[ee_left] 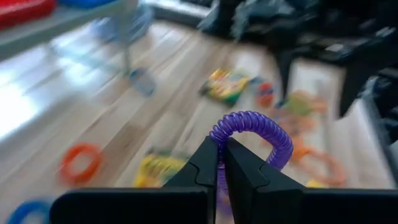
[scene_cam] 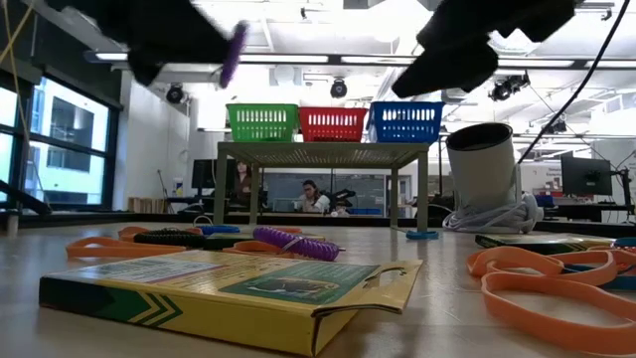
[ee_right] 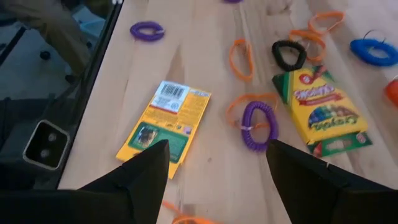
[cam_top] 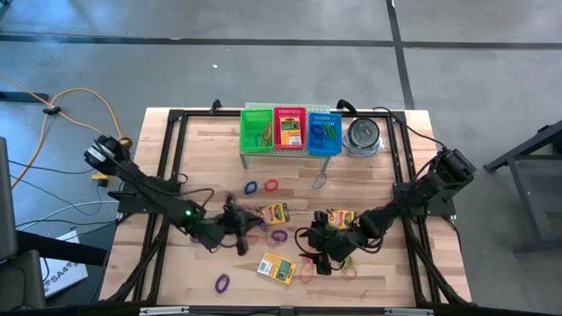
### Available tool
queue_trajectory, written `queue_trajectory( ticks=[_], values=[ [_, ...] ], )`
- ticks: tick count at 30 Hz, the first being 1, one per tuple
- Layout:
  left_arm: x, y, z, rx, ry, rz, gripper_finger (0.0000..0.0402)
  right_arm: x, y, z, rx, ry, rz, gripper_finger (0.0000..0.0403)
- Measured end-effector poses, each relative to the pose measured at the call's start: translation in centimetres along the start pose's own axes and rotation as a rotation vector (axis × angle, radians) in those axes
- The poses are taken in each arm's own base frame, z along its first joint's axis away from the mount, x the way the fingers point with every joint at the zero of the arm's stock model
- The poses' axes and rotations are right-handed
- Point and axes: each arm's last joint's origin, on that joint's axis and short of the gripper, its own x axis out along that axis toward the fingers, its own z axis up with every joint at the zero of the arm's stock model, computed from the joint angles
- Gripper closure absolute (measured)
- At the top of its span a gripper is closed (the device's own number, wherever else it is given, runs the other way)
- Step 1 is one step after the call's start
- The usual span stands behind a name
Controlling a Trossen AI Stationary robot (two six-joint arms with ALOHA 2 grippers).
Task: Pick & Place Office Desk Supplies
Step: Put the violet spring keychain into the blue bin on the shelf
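Note:
My left gripper (cam_top: 239, 221) is shut on a purple coiled rubber-band loop (ee_left: 252, 130), held above the table's left-middle; the low view shows the loop (scene_cam: 234, 50) high in the air. My right gripper (ee_right: 214, 162) hovers open over the near middle of the table. Below it a yellow-and-green crayon box (ee_right: 165, 121) and a second purple coiled loop (ee_right: 258, 124) lie flat. Two more crayon boxes (cam_top: 277, 212) (cam_top: 341, 217) lie flat mid-table. Orange loops (ee_right: 239, 59), a blue loop (cam_top: 251, 187) and a red loop (cam_top: 271, 185) are scattered on the wood. My left gripper pinches one spot of the purple loop's coil (ee_left: 216, 134) between its two fingertips (ee_left: 208, 165). The fingers run roughly level, pointing toward the table's right side. The rest of the ring arches out beyond the fingertips, lifted clear of the table.
A green basket (cam_top: 259, 130), a red basket (cam_top: 290, 129) and a blue basket (cam_top: 323, 132) stand on a small raised shelf at the far edge. A round metal tin (cam_top: 363, 136) sits to their right. A black frame (cam_top: 171, 158) borders the table. People sit in the room behind.

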Motion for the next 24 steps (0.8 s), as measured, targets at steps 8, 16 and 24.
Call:
queue_trajectory(
  ticks=[8, 16, 24],
  values=[
    [3.7, -1.6, -1.5, 0.049, -0.206, 0.036, 0.0394, 0.3, -0.9, 1.6, 0.002, -0.164, -0.136, 0.0172],
    [5.2, -1.8, -1.6, 0.073, -0.246, 0.116, 0.0394, 0.5, -2.2, 2.4, 0.058, -0.230, -0.253, 0.0182],
    [5.2, -1.9, -1.4, 0.097, -0.255, 0.135, 0.0394, 2.3, -2.8, 2.9, 0.106, -0.292, -0.193, 0.0182]
  ],
)
